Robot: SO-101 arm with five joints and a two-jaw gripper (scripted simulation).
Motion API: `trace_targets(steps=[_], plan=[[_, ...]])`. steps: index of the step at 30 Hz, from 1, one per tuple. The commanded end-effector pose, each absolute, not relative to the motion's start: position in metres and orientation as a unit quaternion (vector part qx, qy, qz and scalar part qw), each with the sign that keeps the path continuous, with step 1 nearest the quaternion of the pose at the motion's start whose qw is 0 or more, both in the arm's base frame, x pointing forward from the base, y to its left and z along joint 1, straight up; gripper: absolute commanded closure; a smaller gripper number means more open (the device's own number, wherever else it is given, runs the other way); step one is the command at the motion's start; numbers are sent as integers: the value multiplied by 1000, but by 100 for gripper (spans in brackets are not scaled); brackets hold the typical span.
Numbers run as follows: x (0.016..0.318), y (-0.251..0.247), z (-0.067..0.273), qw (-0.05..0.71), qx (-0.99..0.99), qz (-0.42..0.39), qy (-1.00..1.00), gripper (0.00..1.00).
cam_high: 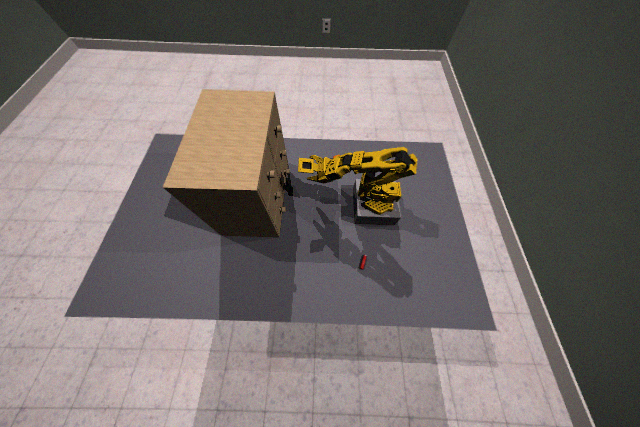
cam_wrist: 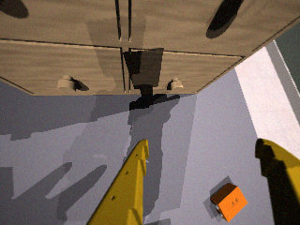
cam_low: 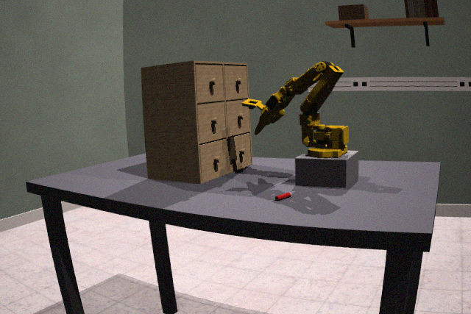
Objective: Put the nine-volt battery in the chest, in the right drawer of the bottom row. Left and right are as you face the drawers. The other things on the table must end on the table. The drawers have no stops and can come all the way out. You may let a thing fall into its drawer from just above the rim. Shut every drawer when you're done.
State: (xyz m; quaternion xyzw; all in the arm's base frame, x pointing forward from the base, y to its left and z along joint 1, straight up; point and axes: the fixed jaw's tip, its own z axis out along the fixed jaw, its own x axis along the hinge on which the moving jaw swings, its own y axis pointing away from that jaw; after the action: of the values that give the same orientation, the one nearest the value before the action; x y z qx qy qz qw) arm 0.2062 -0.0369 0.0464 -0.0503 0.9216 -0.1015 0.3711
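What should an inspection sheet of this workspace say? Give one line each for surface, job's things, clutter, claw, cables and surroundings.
Surface: dark table, crossed by shadows.
Job's things: chest, all six drawers look shut; orange block lying on the table, possibly the battery.
Clutter: red stick in front of the pedestal; dark upright thing against the bottom drawers, cannot tell what it is.
Claw: claw open, empty, above the table near the chest.
Cables: nothing seen.
Surroundings: wall shelf with books; tiled floor.
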Motion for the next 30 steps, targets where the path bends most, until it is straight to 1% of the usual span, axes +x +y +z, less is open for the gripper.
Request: trace_targets(steps=[1, 15, 30], plan=[[207, -41, 39, 372, -56, -111, 920, 58], [218, -56, 32, 414, -92, -168, 890, 62], [220, -69, 28, 443, -122, -228, 858, 66]])
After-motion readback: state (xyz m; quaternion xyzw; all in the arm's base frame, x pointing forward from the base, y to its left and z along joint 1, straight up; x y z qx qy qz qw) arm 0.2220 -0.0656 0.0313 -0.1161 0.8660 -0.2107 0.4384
